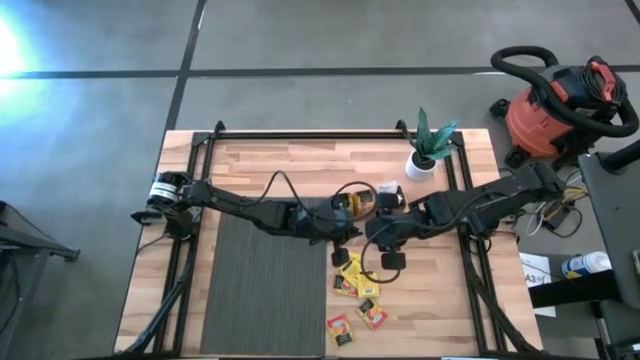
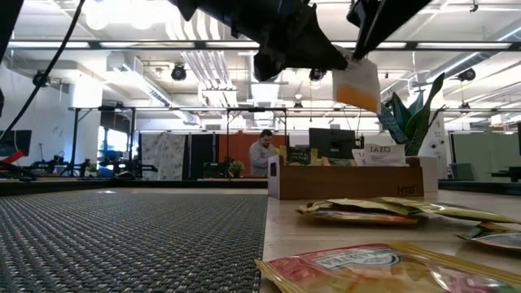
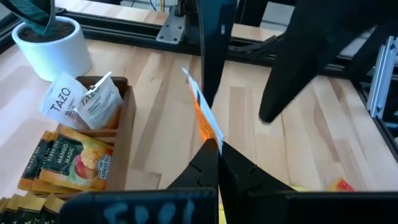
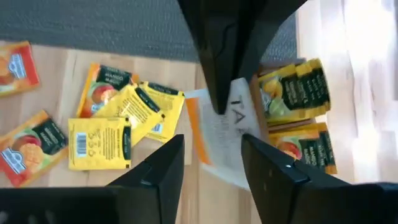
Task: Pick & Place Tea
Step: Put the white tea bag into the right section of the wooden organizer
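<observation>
Mid-desk toward the far edge, my left gripper (image 3: 208,144) pinches a white-and-orange tea sachet (image 3: 202,115) above the wooden tray (image 1: 357,204), right gripper (image 4: 211,163) open alongside; I judge a handover is next: right gripper closes, left releases.

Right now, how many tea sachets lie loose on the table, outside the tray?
6: three yellow ones and an orange one overlapping beside the mat, two orange ones apart from them; others may hide beneath.
</observation>
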Available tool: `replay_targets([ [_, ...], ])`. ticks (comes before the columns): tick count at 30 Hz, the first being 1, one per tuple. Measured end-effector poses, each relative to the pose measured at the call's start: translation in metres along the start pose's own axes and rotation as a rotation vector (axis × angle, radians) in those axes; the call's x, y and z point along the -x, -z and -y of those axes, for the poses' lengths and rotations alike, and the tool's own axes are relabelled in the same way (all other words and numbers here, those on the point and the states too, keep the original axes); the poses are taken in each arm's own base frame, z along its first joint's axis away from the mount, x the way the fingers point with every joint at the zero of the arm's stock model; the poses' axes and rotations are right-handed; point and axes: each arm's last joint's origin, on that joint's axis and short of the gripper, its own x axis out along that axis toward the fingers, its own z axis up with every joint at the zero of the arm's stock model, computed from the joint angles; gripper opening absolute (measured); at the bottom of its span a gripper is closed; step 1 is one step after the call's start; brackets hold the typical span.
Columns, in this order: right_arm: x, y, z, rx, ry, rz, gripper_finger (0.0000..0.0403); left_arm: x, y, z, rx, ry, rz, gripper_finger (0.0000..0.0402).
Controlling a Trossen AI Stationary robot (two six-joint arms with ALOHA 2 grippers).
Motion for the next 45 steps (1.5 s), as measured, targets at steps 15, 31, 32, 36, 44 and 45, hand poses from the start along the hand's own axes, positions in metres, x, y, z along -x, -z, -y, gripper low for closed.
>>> replay_targets([
  [15, 0.008, -0.005, 0.003, 0.016, 0.005, 0.015, 0.0157, 0.0, -0.001, 0.002, -0.017, 0.017, 0.012, 0.0],
  [31, 0.005, -0.005, 0.01, -0.039, -0.045, -0.005, 0.0018, 0.001, -0.004, 0.006, -0.052, 0.028, 0.046, 0.0],
  [32, 0.005, -0.005, 0.011, -0.041, -0.044, -0.008, 0.0014, 0.001, -0.004, 0.006, -0.054, 0.019, 0.047, 0.0],
  [36, 0.005, -0.001, 0.012, -0.062, -0.03, -0.048, 0.0009, 0.001, -0.004, 0.004, -0.035, -0.049, 0.058, 0.0011],
  [44, 0.013, 0.014, 0.025, -0.047, 0.092, -0.165, 0.0009, 0.005, -0.003, 0.002, -0.035, -0.268, 0.074, 0.0084],
  [45, 0.014, 0.015, 0.03, -0.048, 0.105, -0.178, 0.0009, 0.005, -0.001, 0.003, -0.042, -0.292, 0.063, 0.0092],
])
